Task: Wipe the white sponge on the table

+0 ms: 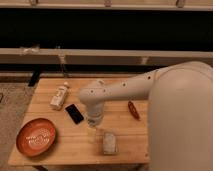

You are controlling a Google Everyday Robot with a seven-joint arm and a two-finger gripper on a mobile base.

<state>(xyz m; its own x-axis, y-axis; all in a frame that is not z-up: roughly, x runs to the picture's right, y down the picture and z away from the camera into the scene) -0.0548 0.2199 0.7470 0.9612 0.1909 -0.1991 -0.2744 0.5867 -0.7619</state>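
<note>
The white sponge [109,143] lies flat on the table [125,136] near its front edge, a little right of the middle. It is a small greyish-white block. My gripper [93,122] hangs from the arm's wrist over the middle of the table, pointing down. It is just behind and to the left of the sponge, apart from it. The white arm reaches in from the right and hides part of the tabletop's right side.
A white labelled bottle [60,96] lies at the back left. A black phone-like slab [74,113] lies just left of the gripper. An orange round dish [36,136] sits at the front left. A small red-brown object [133,109] lies right of the gripper.
</note>
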